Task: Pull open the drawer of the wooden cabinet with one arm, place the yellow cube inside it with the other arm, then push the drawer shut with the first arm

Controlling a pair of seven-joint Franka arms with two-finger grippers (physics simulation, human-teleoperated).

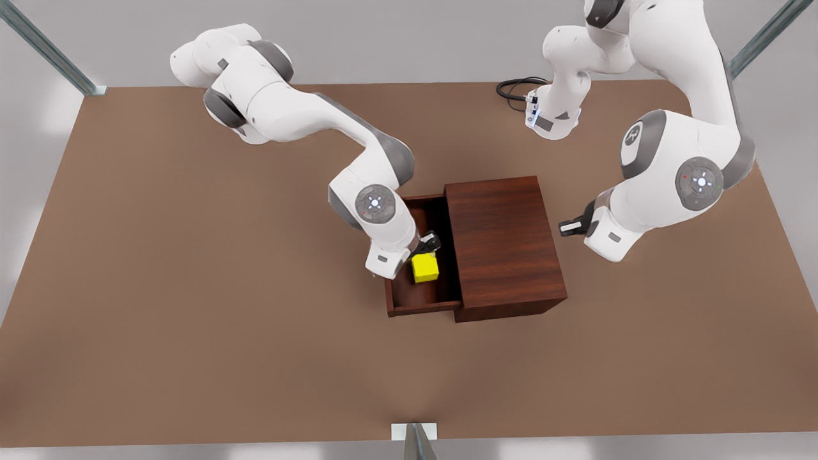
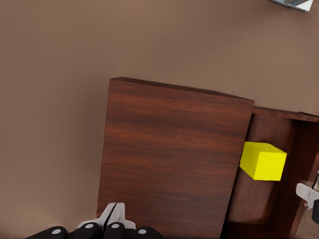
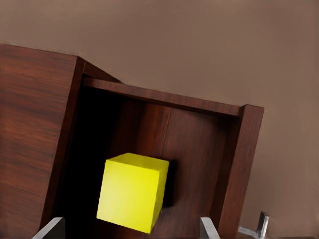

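The yellow cube lies inside the drawer, which is pulled well out of the wooden cabinet toward the front view's left; the cube rests on the drawer floor, away from the drawer's front panel and nearer the cabinet mouth.

The right gripper hangs just above the cube, and in its wrist view the cube sits between and below the two spread fingertips, which stand apart from its faces; so the fingers are parted and grip nothing, and the cube looks let go.

The left gripper waits on the far side of the cabinet, off its rear, with its fingers pressed together; from its wrist view the cabinet top spreads ahead of it and the cube lies beyond, in the open drawer.

The coming move, as I judge it, is the closing push; it turns on where the drawer front lies: on the side of the cabinet away from the left gripper, beside the right one; the slide axis runs from that front straight toward the left gripper. The right gripper is plainly the nearer, but must first lift clear of the drawer; the handle is visible in the right wrist view.
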